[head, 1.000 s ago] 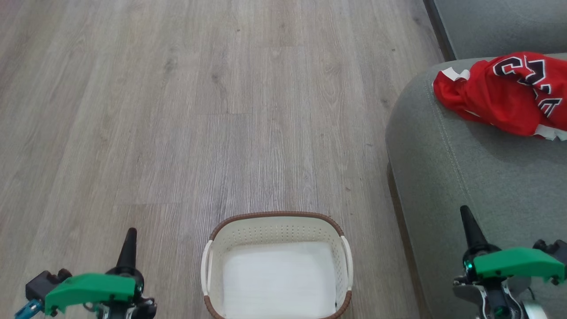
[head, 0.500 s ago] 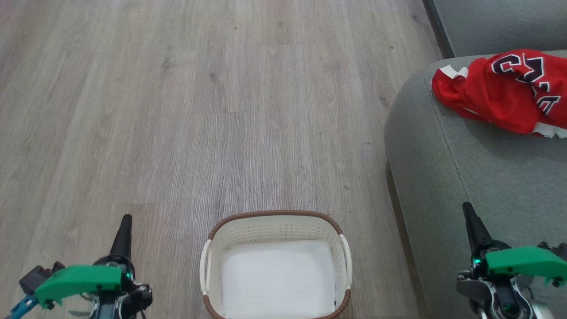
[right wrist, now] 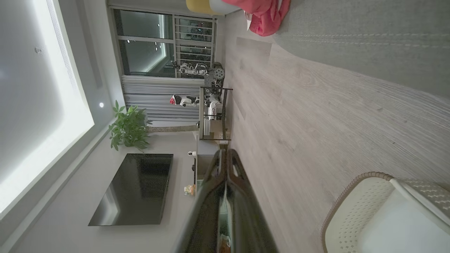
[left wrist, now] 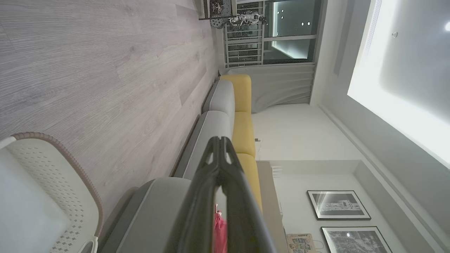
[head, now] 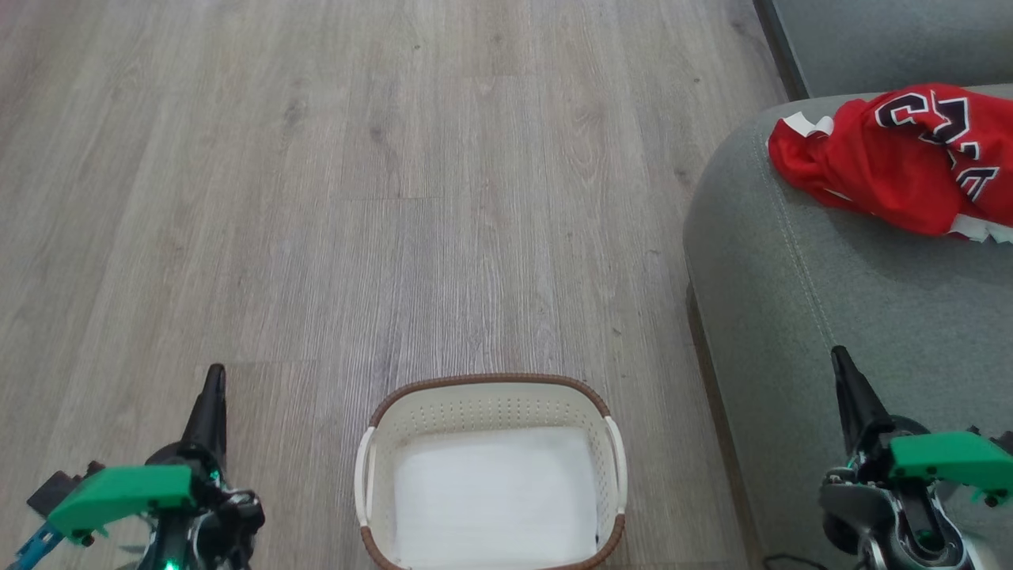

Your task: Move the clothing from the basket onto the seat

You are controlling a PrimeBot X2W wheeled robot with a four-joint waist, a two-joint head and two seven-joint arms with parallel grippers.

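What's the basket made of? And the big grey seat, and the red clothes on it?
The basket looks like smooth cream plastic: its walls are punched with neat rows of holes. The seat looks like matte fabric over padding, with a stitched seam and rounded edges. The clothing seems to be thin sports cloth, since it crumples in soft folds.

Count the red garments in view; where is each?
1 told apart: the red jersey with numbers, crumpled on the seat. A second may be bunched in it or cut off by the frame. The basket holds none.
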